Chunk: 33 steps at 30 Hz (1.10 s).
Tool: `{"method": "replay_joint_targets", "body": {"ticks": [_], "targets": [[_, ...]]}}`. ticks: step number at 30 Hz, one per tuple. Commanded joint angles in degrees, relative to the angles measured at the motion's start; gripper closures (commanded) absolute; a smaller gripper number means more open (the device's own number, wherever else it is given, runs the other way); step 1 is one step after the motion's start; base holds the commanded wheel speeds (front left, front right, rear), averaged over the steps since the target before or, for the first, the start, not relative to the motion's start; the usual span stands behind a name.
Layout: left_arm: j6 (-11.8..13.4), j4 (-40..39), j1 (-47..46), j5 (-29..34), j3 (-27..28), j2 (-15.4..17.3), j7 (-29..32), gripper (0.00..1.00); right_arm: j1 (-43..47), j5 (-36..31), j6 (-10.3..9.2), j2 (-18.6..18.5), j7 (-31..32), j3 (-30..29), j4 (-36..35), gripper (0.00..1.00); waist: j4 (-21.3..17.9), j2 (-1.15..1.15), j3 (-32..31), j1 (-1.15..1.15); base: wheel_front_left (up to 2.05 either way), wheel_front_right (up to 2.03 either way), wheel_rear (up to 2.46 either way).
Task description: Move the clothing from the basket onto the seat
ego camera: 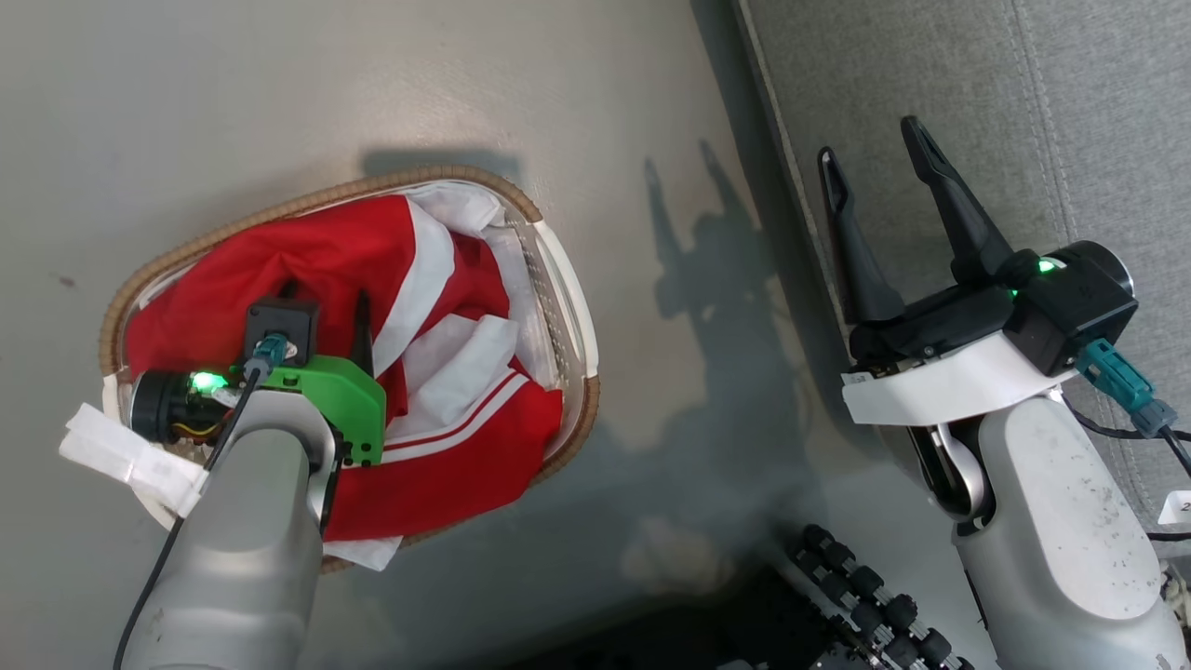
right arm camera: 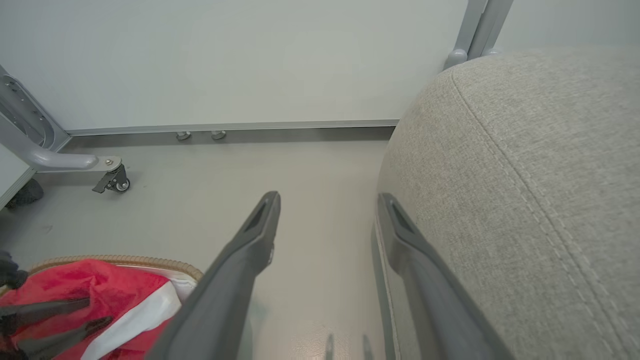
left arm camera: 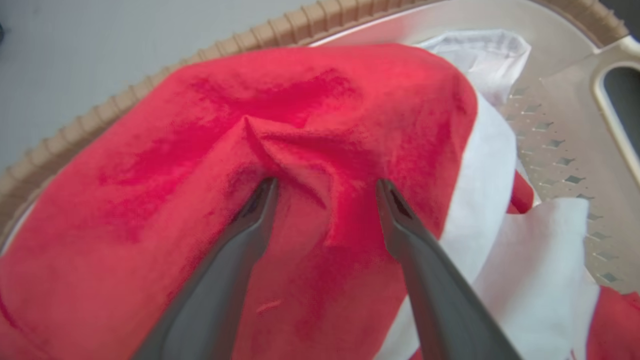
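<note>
Left gripper fingers apart, tips above red clothing in basket; right gripper fingers apart, over near-left edge of seat

Both forearms are smooth silver-grey shells; the right one has small dark specks. The left end effector and the right end effector each have two long dark grey fingers, narrow at the tips. The left wrist carries a bright green bracket, the right a white band. Each has a green light and a teal connector.
</note>
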Motion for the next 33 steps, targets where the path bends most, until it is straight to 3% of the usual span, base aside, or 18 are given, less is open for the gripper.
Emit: {"method": "replay_joint_targets", "body": {"ticks": [1,8,17,19,21,23,33], "targets": [[0.5,1.1,-1.3,0.3,0.0,0.5,0.0,0.0,-0.7,-0.2,-0.01,0.0,-0.1,0.0,-0.2,0.0,0.0,0.0,0.9,0.0,0.0,0.0,0.0],[0.2,9.3,-5.2,-0.4,-0.5,0.5,0.5,0.0,-0.9,-0.2,-0.01,0.3,-0.1,0.8,-0.1,0.0,-0.2,0.0,1.9,0.0,0.0,0.0,0.0],[0.3,12.5,-7.3,-0.8,-1.5,0.3,3.7,0.0,-1.3,0.1,-0.01,0.6,-0.1,1.0,0.0,0.0,-0.6,0.0,2.6,0.0,0.0,0.0,0.0],[0.3,12.8,-7.4,-0.9,-1.8,0.3,4.5,0.11,-1.2,0.0,-0.01,0.6,-0.1,1.0,-0.1,0.0,-0.6,0.0,2.7,0.0,0.0,0.0,0.0],[0.4,12.9,-7.5,-1.2,-1.8,0.3,5.3,0.09,-1.0,-0.2,-0.01,0.7,-0.1,0.9,-0.4,0.0,-0.6,0.0,2.8,0.0,0.0,0.0,0.0],[0.5,13.0,-7.8,-1.4,-1.9,0.2,6.0,0.0,-0.9,0.0,-0.01,0.3,-0.1,0.7,-0.5,0.0,-0.5,0.0,3.0,0.0,0.0,0.0,0.0],[0.0,13.2,-8.7,-1.9,-3.1,-0.1,8.2,0.0,-0.6,0.1,-0.01,-0.6,-0.1,0.3,-0.8,0.0,-0.2,0.0,3.7,0.0,0.0,0.0,0.0]]}}
